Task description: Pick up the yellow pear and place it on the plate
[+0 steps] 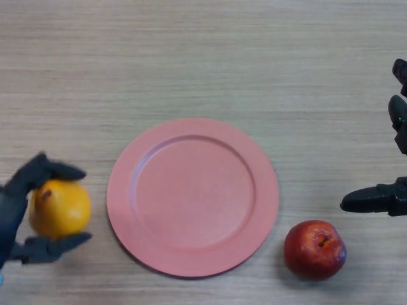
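I have the left robot hand (19,210) wrapped on the pear (59,208), just left of the plate (193,197). One finger curls over the fruit's far side and another hooks under its near side, so the pear is pinched front to back with its side toward the plate left bare. I judge that grip suits a sideways carry: nothing of the robot hand leads the fruit toward the plate. I cannot tell whether the pear is lifted yet or resting on the surface (203,63).

The pear sits close beside the plate's left rim, with only a narrow strip of bare surface between them. The rim is raised slightly, so I expect to need some lift before moving across. The plate itself holds nothing, leaving its whole flat middle free for the drop.

The right robot hand (381,198) shows well right of the plate, fingers held apart and gripping nothing. An apple (315,249) lies off the plate's near right rim, between the plate and that hand, away from my path.
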Robot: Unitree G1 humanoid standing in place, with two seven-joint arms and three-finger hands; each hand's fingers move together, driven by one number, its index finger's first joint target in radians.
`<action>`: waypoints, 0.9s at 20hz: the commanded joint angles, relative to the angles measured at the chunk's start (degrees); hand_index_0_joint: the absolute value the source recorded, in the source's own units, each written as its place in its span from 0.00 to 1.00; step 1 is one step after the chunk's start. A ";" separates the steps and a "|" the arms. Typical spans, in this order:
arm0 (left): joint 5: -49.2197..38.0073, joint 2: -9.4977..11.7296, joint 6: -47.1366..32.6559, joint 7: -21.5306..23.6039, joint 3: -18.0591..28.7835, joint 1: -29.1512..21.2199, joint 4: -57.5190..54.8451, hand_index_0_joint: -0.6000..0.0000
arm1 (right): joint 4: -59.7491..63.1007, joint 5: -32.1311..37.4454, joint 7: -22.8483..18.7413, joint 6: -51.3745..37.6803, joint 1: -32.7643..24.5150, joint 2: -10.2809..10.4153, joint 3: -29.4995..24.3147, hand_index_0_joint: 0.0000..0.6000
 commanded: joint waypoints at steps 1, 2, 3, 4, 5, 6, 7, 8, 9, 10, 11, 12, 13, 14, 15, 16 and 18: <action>-7.89 1.79 0.70 -4.58 2.48 -2.77 -7.04 0.00 | -4.55 2.21 -1.13 -4.70 -2.06 -2.32 -4.09 0.00; -9.14 2.10 3.90 -6.59 1.78 -4.32 -8.42 0.00 | -4.76 2.19 -1.09 -4.15 -2.21 -2.51 -4.14 0.00; -8.41 1.48 1.41 -3.49 -0.02 -6.69 -6.54 0.00 | -5.02 2.04 -1.09 -4.04 -2.18 -2.46 -4.05 0.00; -6.68 1.49 -1.39 -1.70 -2.21 -8.15 -4.78 0.00 | -5.21 1.95 -1.01 -3.66 -2.33 -2.53 -3.97 0.00; -3.61 1.39 -3.56 -0.16 -4.52 -9.73 -3.21 0.00 | -5.48 1.79 -0.79 -3.52 -2.25 -2.59 -4.21 0.00; -1.99 0.75 -3.71 1.39 -6.28 -10.91 -2.07 0.00 | -5.71 1.45 -0.59 -3.59 -1.98 -2.53 -4.28 0.00; -3.30 0.05 -3.72 1.49 -7.91 -11.84 -0.82 0.00 | -5.93 1.50 -0.76 -3.17 -1.99 -2.47 -4.47 0.00; -0.02 -0.04 -6.34 3.98 -8.88 -13.78 2.99 0.00 | -6.05 1.12 -0.85 -3.35 -2.01 -2.48 -4.37 0.00; 0.48 -0.41 -6.17 4.51 -10.16 -15.06 6.00 0.00 | -6.14 1.07 -0.98 -3.49 -2.00 -2.37 -4.43 0.00; -0.21 -0.80 -6.32 4.31 -11.04 -15.96 8.48 0.00 | -6.14 0.66 -0.91 -4.05 -1.83 -2.38 -4.50 0.00; 0.93 -1.30 -6.88 5.29 -12.04 -17.16 12.05 0.00 | -6.10 0.57 -1.03 -4.10 -1.87 -2.35 -4.56 0.00; 1.55 -1.49 -7.00 5.11 -12.75 -17.94 14.24 0.00 | -6.13 0.21 -1.03 -4.40 -1.69 -2.31 -4.49 0.00; -0.11 -2.38 -7.65 6.16 -13.00 -19.33 17.15 0.00 | -6.08 -0.23 -0.90 -4.79 -1.44 -2.21 -4.41 0.00; -2.68 -3.16 -6.26 5.69 -13.42 -19.59 17.85 0.00 | -6.30 0.06 -1.07 -4.56 -1.54 -2.13 -4.67 0.00; -5.46 -3.87 -2.86 4.40 -13.73 -19.69 17.47 0.00 | -6.03 -0.56 -1.15 -5.03 -1.72 -2.31 -4.49 0.00; -12.02 -4.67 5.91 -0.13 -13.60 -18.78 13.71 0.00 | -5.93 -0.74 -1.04 -5.22 -1.58 -2.24 -4.54 0.00; -9.72 -3.87 6.35 0.13 -14.19 -19.65 15.08 0.00 | -5.88 -1.04 -0.90 -5.65 -1.29 -2.15 -4.81 0.00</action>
